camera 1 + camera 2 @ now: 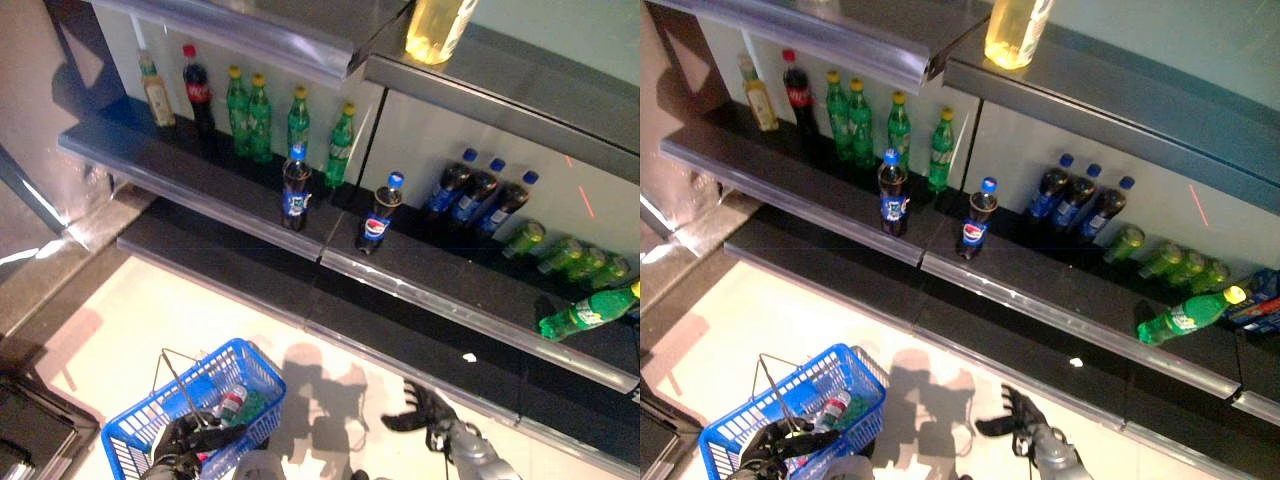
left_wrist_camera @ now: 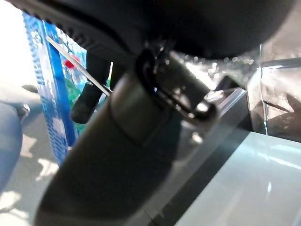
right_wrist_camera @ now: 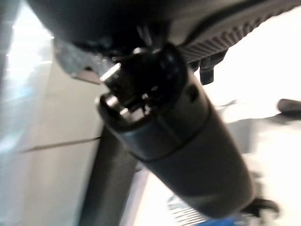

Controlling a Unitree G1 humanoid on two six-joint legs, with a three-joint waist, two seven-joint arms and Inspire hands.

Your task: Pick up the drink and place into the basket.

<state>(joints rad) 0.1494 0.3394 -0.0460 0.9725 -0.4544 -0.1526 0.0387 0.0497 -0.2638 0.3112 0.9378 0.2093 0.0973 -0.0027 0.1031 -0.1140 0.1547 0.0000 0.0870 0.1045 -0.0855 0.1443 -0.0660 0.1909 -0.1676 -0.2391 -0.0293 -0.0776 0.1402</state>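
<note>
A blue wire basket (image 1: 140,432) hangs low at the left, above the pale floor. Inside it lies a green bottle with a red cap (image 1: 232,402), which also shows in the left wrist view as a red cap (image 2: 70,61). My left hand (image 1: 190,437) is curled round the basket's thin metal handle (image 2: 80,69). My right hand (image 1: 420,410) hovers below the shelf front with its fingers spread and nothing in them. Two dark cola bottles with blue caps (image 1: 296,190) (image 1: 378,215) stand at the front of the middle shelf.
Behind them stand several green bottles (image 1: 262,118), a red-capped cola (image 1: 197,92) and a yellow drink (image 1: 157,92). More dark bottles (image 1: 478,195) and green cans (image 1: 570,255) are on the right, with one green bottle (image 1: 585,315) standing at the front. A lower shelf ledge (image 1: 400,340) juts out.
</note>
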